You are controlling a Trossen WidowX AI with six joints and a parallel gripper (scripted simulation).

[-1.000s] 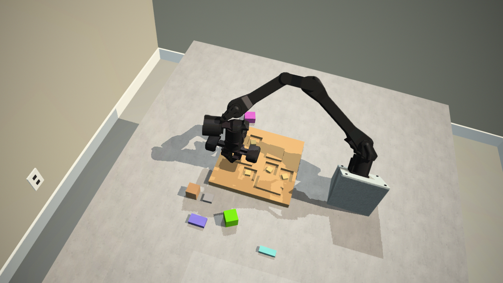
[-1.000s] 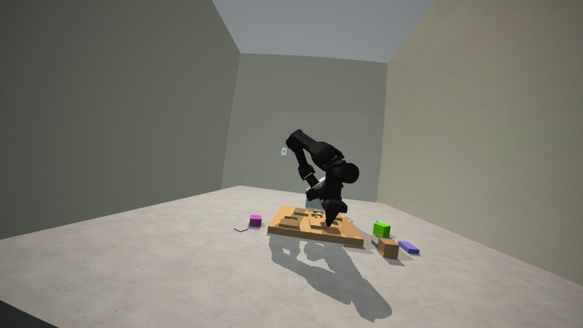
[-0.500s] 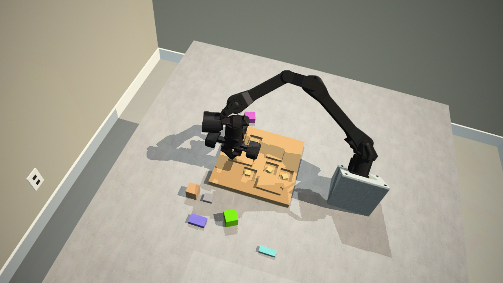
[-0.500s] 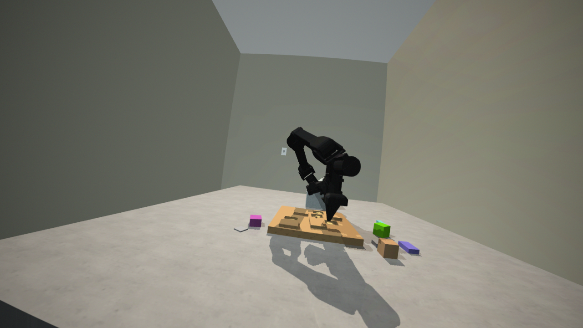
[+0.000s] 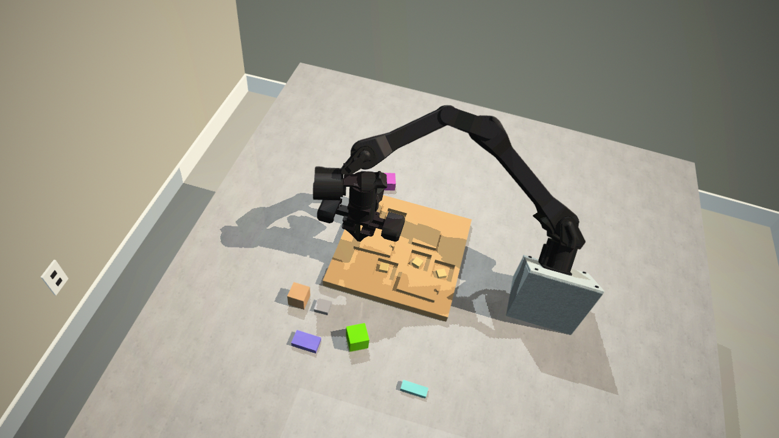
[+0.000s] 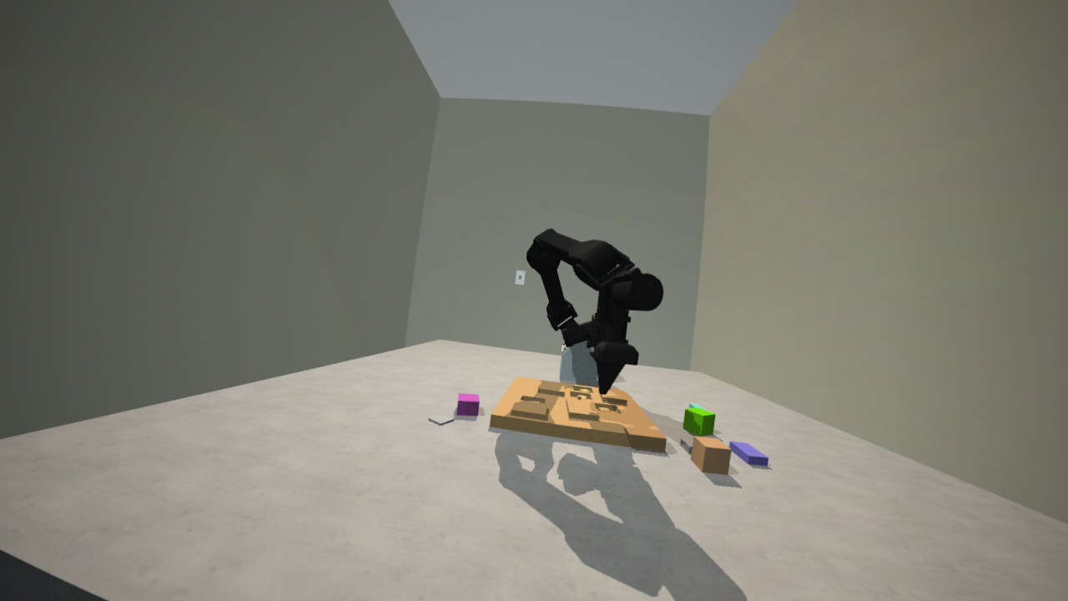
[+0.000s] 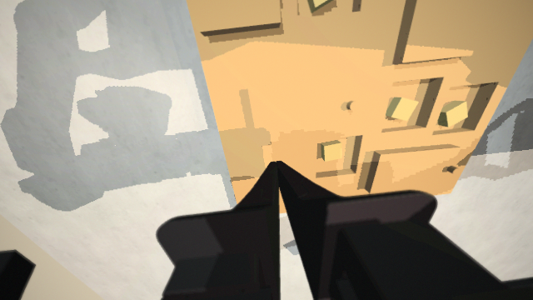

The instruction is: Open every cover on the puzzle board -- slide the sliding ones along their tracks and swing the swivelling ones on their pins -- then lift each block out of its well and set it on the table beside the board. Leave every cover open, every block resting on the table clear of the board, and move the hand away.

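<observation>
The tan puzzle board [image 5: 454, 222] [image 6: 575, 431] [image 7: 225, 79] lies flat. My gripper [image 5: 358, 238] [image 6: 605, 391] [image 7: 276, 166] is shut and empty, its tips above the board. Pale yellow blocks sit in uncovered wells: one [image 5: 384, 267] [image 7: 331, 151] nearest the tips, another [image 5: 417, 262] [image 7: 404, 108] and a third [image 5: 441, 272] [image 7: 456, 112] farther right. One more block [image 7: 321, 3] is cut off by the wrist view's top edge. A tan cover [image 5: 416, 286] [image 7: 416, 167] lies beside the wells, near a small knob [image 5: 436, 291] [image 7: 450, 169]. The arm partly hides the board in the top view.
In front of the board lie an orange-brown cube [image 5: 298, 295] [image 6: 709, 456], a grey piece [image 5: 322, 306], a purple block [image 5: 306, 341] [image 6: 748, 452], a green cube [image 5: 357, 337] [image 6: 698, 421] and a cyan block [image 5: 414, 389]. A magenta cube [image 5: 390, 181] [image 6: 468, 404] is behind it.
</observation>
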